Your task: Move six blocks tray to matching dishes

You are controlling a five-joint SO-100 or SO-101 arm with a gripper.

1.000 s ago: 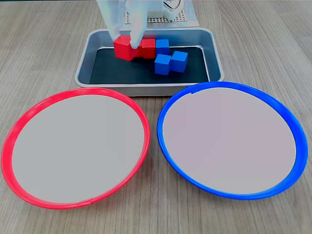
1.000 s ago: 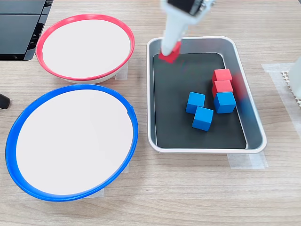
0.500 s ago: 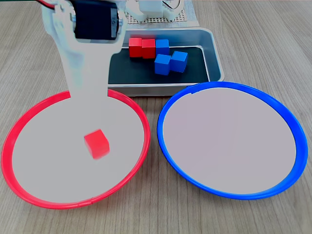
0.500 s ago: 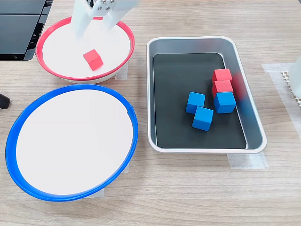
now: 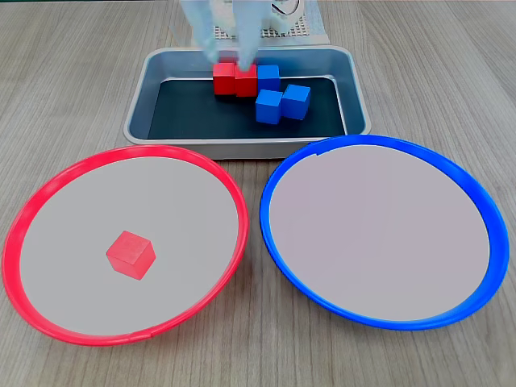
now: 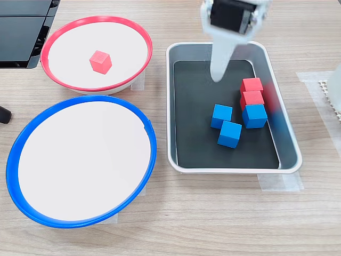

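Note:
One red block (image 5: 130, 254) (image 6: 100, 61) lies alone in the red-rimmed dish (image 5: 14, 250) (image 6: 96, 18). The blue-rimmed dish (image 5: 379, 141) (image 6: 9, 165) holds nothing. In the silver tray (image 5: 153, 89) (image 6: 229, 170) two red blocks (image 5: 234, 79) (image 6: 252, 92) sit side by side at the far end, with three blue blocks (image 5: 282, 103) (image 6: 229, 134) next to them. My gripper (image 5: 229, 58) (image 6: 217, 77) hangs blurred over the tray, just above and beside the two red blocks, open, with nothing between its fingers.
The arm's white base (image 5: 274, 20) stands behind the tray on a mesh pad. A black device (image 6: 24, 26) sits beyond the red-rimmed dish at a table corner. Tape strips hold the tray and dishes to the wooden table (image 5: 451, 72).
The gripper carried a red block from the tray to the red-rimmed dish and let it go. The block came to rest there, and the open gripper swung back over the tray.

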